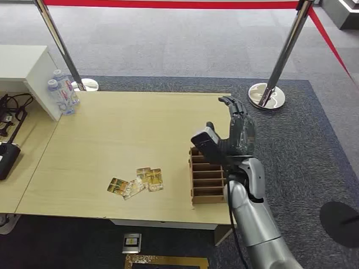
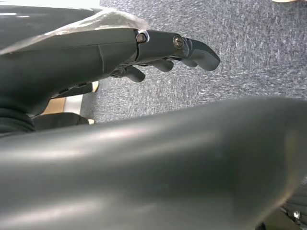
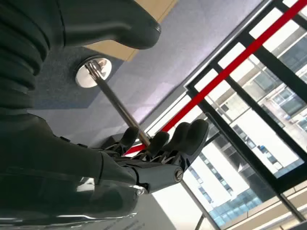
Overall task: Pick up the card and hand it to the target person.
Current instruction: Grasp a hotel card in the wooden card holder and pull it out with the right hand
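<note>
Seemingly empty, the right hand (image 1: 231,137) is hovering, fingers spread, above the brown slotted cardboard holder (image 1: 207,178); reaching for the scattered gold-printed cards (image 1: 136,182) risks snagging it.

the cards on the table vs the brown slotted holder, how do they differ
The cards lie flat, loose and overlapping near the table's front edge; the slotted holder stands raised, to the right near the corner. The cards are thin with printed golden faces; the holder is plain brown, split by dividers into slots that look empty. The right hand hovers over the holder's far end, not over the cards. Both rest on the wooden table.
</note>
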You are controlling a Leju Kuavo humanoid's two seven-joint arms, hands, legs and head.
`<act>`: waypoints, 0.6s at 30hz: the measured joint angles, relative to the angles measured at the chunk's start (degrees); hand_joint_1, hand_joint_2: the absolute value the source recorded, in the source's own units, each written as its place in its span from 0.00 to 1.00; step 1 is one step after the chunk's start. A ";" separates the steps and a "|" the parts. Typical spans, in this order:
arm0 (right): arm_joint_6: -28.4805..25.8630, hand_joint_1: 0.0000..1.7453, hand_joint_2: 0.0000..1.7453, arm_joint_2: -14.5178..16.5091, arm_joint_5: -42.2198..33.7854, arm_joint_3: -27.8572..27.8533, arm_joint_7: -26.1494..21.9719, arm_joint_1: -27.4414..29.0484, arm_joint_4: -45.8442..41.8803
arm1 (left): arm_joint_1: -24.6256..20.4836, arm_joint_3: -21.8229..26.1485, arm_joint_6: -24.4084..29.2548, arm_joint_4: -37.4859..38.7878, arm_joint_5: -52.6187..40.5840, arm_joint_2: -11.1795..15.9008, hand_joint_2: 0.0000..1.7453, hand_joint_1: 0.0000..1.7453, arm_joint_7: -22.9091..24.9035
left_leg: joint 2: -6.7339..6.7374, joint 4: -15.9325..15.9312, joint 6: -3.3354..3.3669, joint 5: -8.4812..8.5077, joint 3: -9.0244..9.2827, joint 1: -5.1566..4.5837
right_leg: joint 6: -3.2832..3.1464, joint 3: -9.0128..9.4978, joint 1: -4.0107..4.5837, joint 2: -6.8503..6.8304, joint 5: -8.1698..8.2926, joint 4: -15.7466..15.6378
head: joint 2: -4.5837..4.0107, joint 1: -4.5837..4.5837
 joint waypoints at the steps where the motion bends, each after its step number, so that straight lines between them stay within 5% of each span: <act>1: 0.00 0.32 1.00 0.00 0.01 0.00 0.01 0.01 0.00 | 0.00 0.00 0.00 0.00 0.00 0.00 1.00 0.00 0.00 | 0.00 0.00 0.00 0.00 0.00 0.00 | 0.00 0.00 0.00 0.00 0.00 0.00 | 0.00 0.00; 18: -0.08 0.32 1.00 -0.01 0.22 -0.18 0.10 0.13 0.00 | 0.00 0.00 0.00 0.00 -0.06 0.02 1.00 0.00 0.00 | 0.00 0.00 0.00 0.00 0.00 0.00 | 0.00 0.00 0.00 0.00 0.00 0.00 | 0.00 0.02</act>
